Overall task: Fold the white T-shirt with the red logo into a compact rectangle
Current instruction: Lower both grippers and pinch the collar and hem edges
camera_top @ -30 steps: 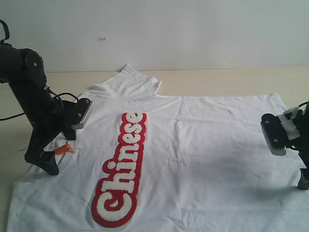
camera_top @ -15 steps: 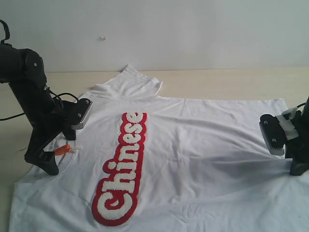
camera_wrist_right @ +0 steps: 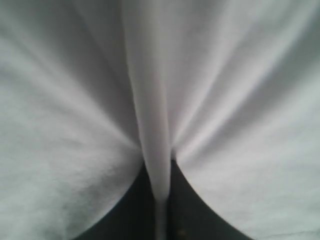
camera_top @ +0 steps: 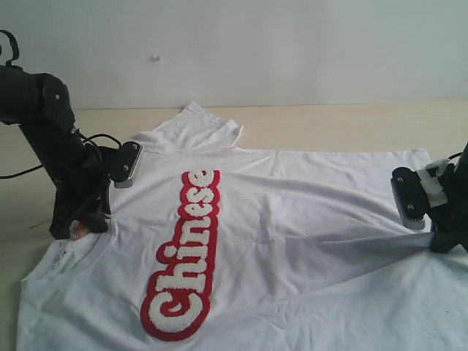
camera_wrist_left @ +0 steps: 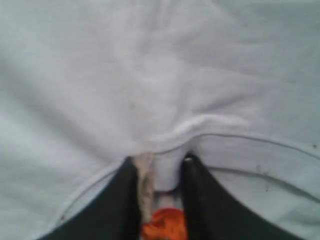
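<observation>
The white T-shirt lies spread on the wooden table, collar at the left, hem at the right. Its red logo runs lengthwise across the chest. My left gripper is closing on the ribbed collar, and the left wrist view shows the collar and the orange neck tag between the black fingers. At the right, my right gripper is shut on a raised pleat of the shirt's hem; that thin fold runs down into the closed jaws. One sleeve lies bunched at the back.
Bare wooden table shows behind the shirt, ending at a pale wall. More table lies left of the left arm. The shirt's front edge runs out of the exterior view at the bottom.
The left gripper has shifted toward the collar and is closing over the orange tag. The right gripper closed on the hem, pulling a tensioned crease across the fabric.
</observation>
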